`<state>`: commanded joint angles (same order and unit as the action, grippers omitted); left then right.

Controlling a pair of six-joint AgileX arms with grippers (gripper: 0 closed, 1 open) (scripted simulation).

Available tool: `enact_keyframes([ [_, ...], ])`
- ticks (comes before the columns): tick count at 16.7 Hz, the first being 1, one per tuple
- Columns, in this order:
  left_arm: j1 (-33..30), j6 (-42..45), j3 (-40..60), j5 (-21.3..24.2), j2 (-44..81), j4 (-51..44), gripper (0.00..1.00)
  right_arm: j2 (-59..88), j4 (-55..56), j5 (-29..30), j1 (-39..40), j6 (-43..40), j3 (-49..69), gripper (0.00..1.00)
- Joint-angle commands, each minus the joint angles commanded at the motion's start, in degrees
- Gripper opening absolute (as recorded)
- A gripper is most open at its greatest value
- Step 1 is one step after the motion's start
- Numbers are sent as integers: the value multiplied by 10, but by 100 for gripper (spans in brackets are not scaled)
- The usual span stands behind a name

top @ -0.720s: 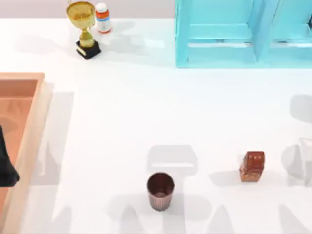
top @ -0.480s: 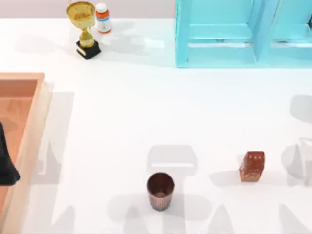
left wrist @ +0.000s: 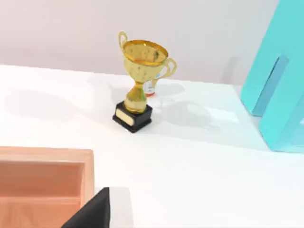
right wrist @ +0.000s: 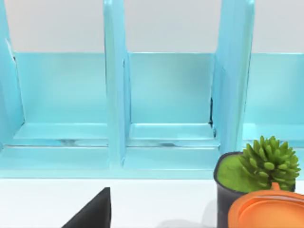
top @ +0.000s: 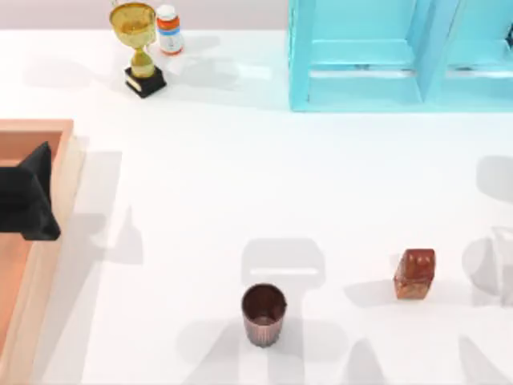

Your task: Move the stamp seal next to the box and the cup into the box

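Observation:
The cup (top: 264, 313), a dark brown ribbed tumbler, stands upright near the table's front edge at the middle. To its right the reddish-brown stamp seal (top: 414, 273) stands upright. The box (top: 56, 184), an orange-tan wooden tray, lies at the left edge; the left wrist view takes in its far corner (left wrist: 88, 164). My left gripper (top: 30, 200) hangs over the box's right rim, far from the cup and the seal. A black part of my right gripper (right wrist: 92, 211) shows in the right wrist view, facing the turquoise shelf.
A gold trophy (top: 140, 48) and a pill bottle (top: 167, 30) stand at the back left. A turquoise shelf unit (top: 401, 56) fills the back right. The right wrist view has a potted green plant (right wrist: 259, 171) and an orange lid (right wrist: 268, 211) close by.
My left gripper has moved away from the front edge and slightly right, from over the box floor to above the box's right rim. The cup and the seal have not moved.

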<state>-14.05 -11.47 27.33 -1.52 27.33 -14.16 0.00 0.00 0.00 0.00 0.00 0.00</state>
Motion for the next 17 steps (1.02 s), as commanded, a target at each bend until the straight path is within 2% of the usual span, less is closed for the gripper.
enact_keyframes([
  [11, -283, -261, 631, -40, 632, -352, 100, 0, 0, 0, 0, 0, 0, 100],
  [17, -410, -396, 963, -63, 963, -547, 100, 0, 0, 0, 0, 0, 0, 100],
])
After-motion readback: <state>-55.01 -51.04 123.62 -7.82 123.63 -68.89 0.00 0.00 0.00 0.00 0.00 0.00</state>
